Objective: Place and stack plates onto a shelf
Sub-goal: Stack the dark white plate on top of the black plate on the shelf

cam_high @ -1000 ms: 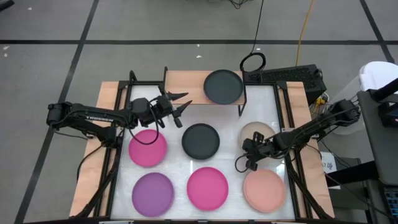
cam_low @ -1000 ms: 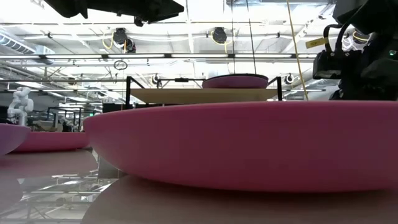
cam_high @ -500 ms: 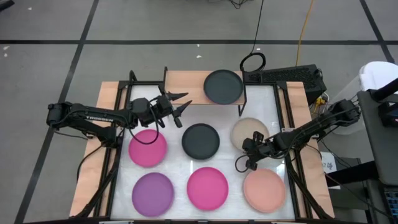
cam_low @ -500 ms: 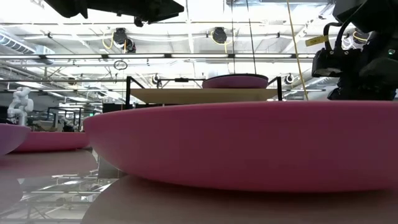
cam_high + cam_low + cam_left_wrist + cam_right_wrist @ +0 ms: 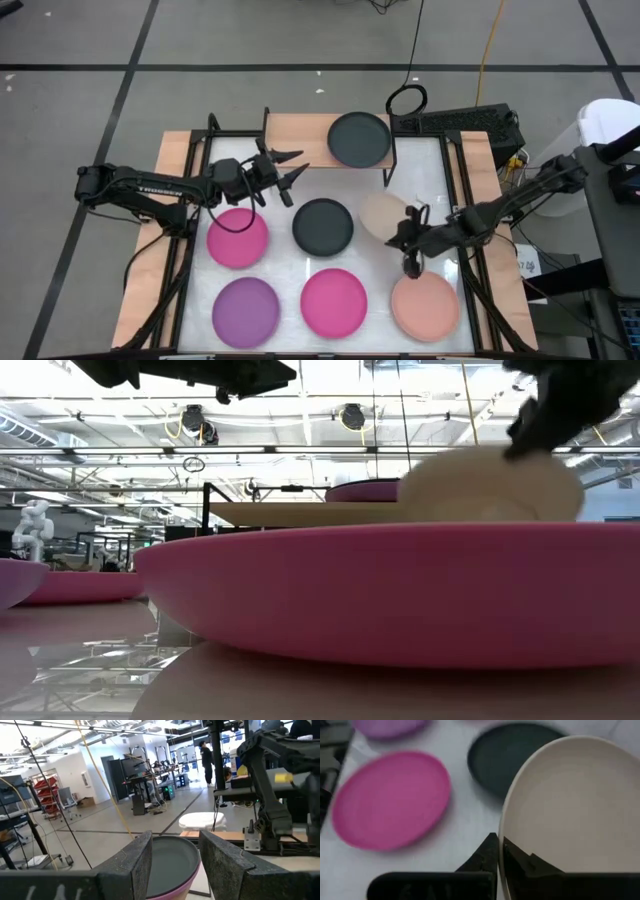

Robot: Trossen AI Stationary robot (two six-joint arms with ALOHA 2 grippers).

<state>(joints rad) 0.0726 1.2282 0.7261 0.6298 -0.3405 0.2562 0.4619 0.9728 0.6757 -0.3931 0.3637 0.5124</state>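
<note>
My right gripper [image 5: 406, 233] is shut on a beige plate [image 5: 381, 212] above the table's right middle; the low view shows this plate [image 5: 488, 486] raised and tilted. My left gripper [image 5: 297, 165] hovers open off the left end of the shelf [image 5: 300, 135], a light-wood board on black legs. A dark grey plate [image 5: 360, 140] lies on the shelf; the left wrist view shows it [image 5: 172, 857] resting on a pink one. On the table lie a dark grey plate [image 5: 323, 226], two magenta plates [image 5: 238, 237] [image 5: 334, 302], a purple plate [image 5: 246, 311] and a salmon plate [image 5: 425, 305]. My right gripper pinches the beige plate's rim [image 5: 506, 827] between its two fingers [image 5: 491, 851], one on the plate's upper face and one beneath. The fingers come from the table's right and near side. The plate is lifted clear of the table and tilted.
Black frame rails run along the table's left [image 5: 185, 250] and right [image 5: 470, 290] sides. A black keyboard-like unit [image 5: 465, 125] sits past the shelf's right end. The shelf's left half [image 5: 295, 132] is bare wood.
My right gripper has turned at the wrist and lifted the beige plate off the table, carrying it a little toward the table's left. The plate, flat on the table a second ago, now hangs tilted in the air. My left arm has kept still.
</note>
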